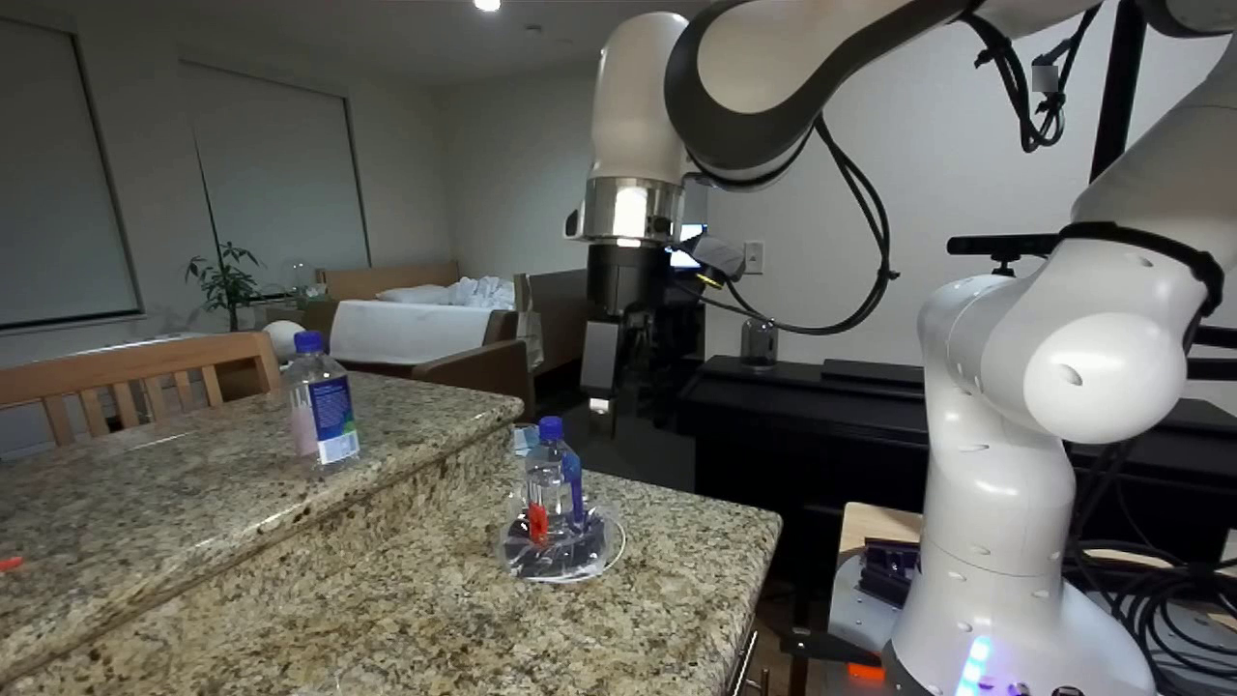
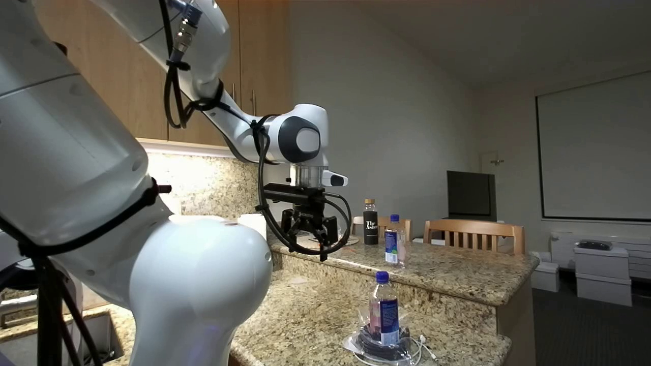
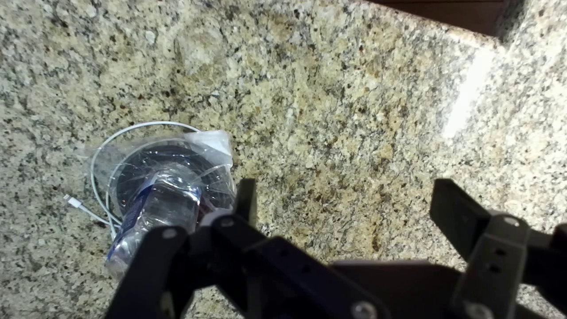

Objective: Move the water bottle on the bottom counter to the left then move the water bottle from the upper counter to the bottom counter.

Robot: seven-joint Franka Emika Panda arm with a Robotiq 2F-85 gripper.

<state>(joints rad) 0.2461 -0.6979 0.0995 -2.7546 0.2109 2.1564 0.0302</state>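
standing upright, clear bottle (image 1: 553,483), blue cap (image 1: 551,428), reddish-orange patch (image 1: 537,523) low down, jaws spread apart

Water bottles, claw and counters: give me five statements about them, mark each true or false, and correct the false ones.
1. The upper water bottle stands upright on the upper counter. True.
2. The claw is clamped on that bottle. False: its fingers stand apart, holding nothing.
3. The lower water bottle lies on its side. False: it stands upright.
4. In an exterior view, the lower water bottle shows a reddish-orange patch. True.
5. The white cable near the lower water bottle lies on the upper counter. False: it lies on the bottom counter.
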